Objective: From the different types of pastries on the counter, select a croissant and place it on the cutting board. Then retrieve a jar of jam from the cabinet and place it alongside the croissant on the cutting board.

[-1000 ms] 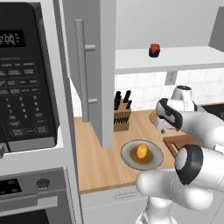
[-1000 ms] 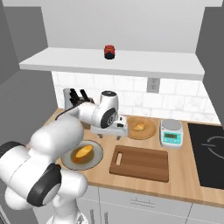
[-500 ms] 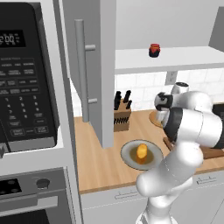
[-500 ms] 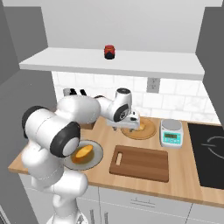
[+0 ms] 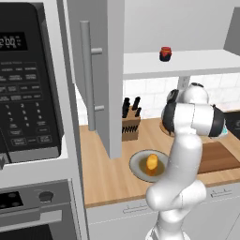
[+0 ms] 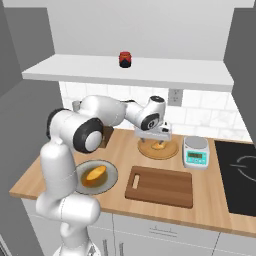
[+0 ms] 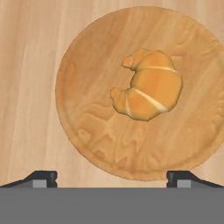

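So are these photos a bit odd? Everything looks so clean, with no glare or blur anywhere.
Hand view: the croissant on its round wooden disc is sharp, evenly lit, with hardly any shadow. Right base view: flat light, soft shading under the shelf, no glare. Left base view: the microwave panel looks matte.

Readable text, one item: microwave [image 5: 28, 89], clock display [image 5: 13, 41] at the top of its dark control panel, pale digits reading roughly "2:00"; the leading part is cut off by the frame edge, so the full figure cannot be told. Keypad [image 5: 23, 119] beneath the display: rows of small white legends on the buttons, too blurred to read. Kitchen scale [image 6: 195, 152] on the counter: green screen, no legible figures.
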Available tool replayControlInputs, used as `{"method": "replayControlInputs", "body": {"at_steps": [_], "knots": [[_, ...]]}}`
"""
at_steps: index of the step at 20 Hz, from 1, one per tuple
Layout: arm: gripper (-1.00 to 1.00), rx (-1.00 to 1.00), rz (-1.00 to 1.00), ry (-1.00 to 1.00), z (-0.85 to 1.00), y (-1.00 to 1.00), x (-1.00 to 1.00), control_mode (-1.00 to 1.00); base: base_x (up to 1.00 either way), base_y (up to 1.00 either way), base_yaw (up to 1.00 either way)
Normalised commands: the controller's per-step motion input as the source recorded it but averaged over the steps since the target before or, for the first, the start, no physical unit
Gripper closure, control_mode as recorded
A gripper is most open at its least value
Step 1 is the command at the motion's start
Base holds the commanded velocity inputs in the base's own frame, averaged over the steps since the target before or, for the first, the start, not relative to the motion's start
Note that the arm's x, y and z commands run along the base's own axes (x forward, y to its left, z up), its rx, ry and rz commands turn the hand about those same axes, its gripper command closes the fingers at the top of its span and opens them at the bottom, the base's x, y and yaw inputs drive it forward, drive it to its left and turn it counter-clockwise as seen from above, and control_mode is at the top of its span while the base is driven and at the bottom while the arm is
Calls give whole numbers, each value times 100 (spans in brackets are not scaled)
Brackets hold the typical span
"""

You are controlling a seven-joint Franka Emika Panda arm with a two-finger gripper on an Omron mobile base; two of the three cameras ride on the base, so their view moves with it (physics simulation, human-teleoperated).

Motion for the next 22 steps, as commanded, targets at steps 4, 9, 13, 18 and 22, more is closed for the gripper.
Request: {"method": "replayControlInputs", "body": {"at_steps": [4, 9, 13, 18, 22], "knots": [[-100, 0, 0, -2, -19, -4, 34, -100, 0, 0, 0], [-100, 0, 0, -4, -29, -1, 36, -100, 0, 0, 0], [-100, 0, -5, -2, -29, -6, 41, -100, 0, 0, 0], [-100, 0, -18, 0, -19, -13, 33, -100, 0, 0, 0], [-100, 0, -10, 0, -5, -4, 4, -100, 0, 0, 0]]}}
